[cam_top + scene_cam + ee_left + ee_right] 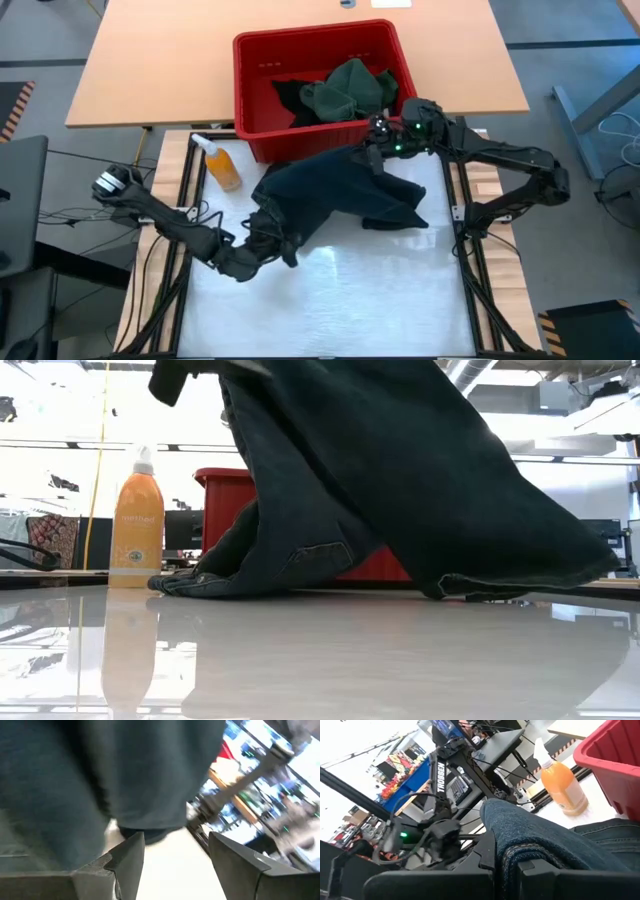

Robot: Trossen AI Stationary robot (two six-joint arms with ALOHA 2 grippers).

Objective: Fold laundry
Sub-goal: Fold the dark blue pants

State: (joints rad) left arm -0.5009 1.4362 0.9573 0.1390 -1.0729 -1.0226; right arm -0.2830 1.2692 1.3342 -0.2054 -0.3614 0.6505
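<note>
A dark blue garment (340,190) hangs from my right gripper (378,150), which is shut on it just in front of the red bin (245,80). The cloth slopes down toward the table's left; its lower ends (250,575) (520,585) rest on the white tabletop. My left gripper (285,250) stands open at the garment's low left end, with the cloth's hem (145,827) just ahead of its fingers. More laundry, a dark green garment (345,90), lies bunched in the bin. My right gripper pinches a thick fold at the garment's raised far-right end (530,845) between its two fingers. The fingers come roughly level from the table's right. The cloth hangs below them in a slack slope, with its lower ends on the table. Whether my left gripper touches the hem, I cannot tell.
An orange spray bottle (222,165) stands upright at the table's far left, next to the bin. Black frame rails (465,220) run along both sides. The white tabletop (330,300) stretches toward the near edge. A wooden table (150,80) lies beyond.
</note>
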